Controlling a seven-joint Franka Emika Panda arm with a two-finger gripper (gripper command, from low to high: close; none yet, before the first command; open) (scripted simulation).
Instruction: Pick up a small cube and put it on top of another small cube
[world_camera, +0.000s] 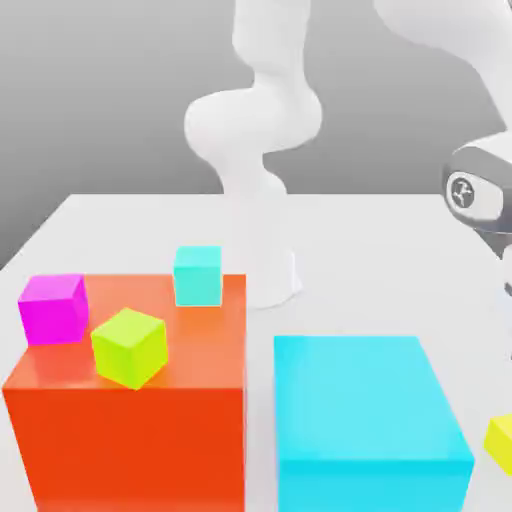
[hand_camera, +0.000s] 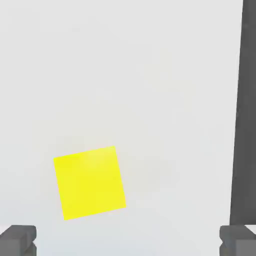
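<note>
The small cube is plain bright yellow and lies flat on the pale table, slightly turned. It also peeks in at the lower edge of the exterior view's right as the small cube. My gripper hangs above it, open, with both dark fingertips wide apart and nothing between them. The cube sits outside the gap, closer to one fingertip than the other. Three other small cubes rest on the big orange block: a magenta one, a lime one and a cyan one.
A big cyan block stands beside the orange one, between it and the yellow cube. The arm's white base rises behind both blocks, and its wrist is on the exterior view's right. A dark strip borders the table.
</note>
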